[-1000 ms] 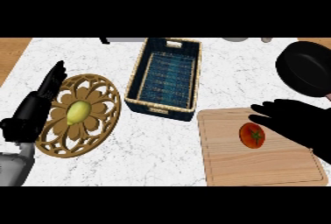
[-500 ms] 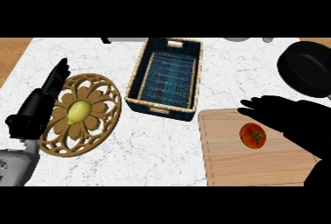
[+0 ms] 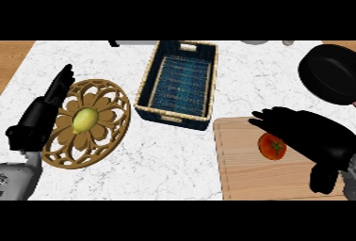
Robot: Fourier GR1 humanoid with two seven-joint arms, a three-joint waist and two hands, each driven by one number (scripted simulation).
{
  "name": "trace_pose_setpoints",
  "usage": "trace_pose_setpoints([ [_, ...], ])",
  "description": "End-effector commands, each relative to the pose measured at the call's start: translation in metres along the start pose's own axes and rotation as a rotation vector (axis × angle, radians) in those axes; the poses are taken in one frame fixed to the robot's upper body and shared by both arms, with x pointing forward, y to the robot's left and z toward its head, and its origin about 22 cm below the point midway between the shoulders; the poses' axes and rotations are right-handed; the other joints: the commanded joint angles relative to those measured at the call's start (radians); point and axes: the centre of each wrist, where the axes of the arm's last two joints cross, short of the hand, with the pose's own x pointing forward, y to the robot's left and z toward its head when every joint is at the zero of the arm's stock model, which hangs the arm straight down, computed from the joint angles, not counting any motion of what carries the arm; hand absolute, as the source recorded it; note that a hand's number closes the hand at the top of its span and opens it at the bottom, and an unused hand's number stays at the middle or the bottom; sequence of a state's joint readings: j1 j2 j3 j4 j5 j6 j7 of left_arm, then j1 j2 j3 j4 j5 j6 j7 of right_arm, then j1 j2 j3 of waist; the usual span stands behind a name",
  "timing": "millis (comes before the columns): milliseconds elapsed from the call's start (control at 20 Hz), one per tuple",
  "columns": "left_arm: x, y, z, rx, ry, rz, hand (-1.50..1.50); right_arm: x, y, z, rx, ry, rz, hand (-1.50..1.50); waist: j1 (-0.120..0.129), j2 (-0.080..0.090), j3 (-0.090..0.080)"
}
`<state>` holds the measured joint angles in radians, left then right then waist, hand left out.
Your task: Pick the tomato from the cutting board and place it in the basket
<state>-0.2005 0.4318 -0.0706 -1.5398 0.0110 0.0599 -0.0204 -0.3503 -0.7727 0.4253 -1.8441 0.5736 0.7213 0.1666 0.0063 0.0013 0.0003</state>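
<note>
Hovering: right hand (image 3: pixel 309 134) over tomato (image 3: pixel 272 146) on board (image 3: pixel 254 176), fingers spread wide to grasp | left hand (image 3: pixel 43 113) open, resting | basket (image 3: pixel 175 114) awaits tomato

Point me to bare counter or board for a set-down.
Bare: marble counter between trivet and cutting board; strip between basket and pan; board's lower part. Crowded: around tomato under right hand; left edge, resting left hand.
</note>
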Motion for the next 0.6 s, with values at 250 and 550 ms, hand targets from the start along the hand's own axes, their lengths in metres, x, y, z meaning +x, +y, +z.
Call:
trace_pose_setpoints([
  [250, -0.002, 0.008, 0.014, -0.001, 0.000, 0.011, 0.00, -0.027, 0.038, -0.021, 0.019, 0.026, 0.016, -1.50, -0.002, -0.002, 0.000],
  [550, -0.008, 0.009, -0.001, 0.008, 0.022, 0.018, 0.00, -0.031, 0.048, -0.040, -0.035, 0.009, 0.000, -1.50, -0.004, 0.000, 0.000],
])
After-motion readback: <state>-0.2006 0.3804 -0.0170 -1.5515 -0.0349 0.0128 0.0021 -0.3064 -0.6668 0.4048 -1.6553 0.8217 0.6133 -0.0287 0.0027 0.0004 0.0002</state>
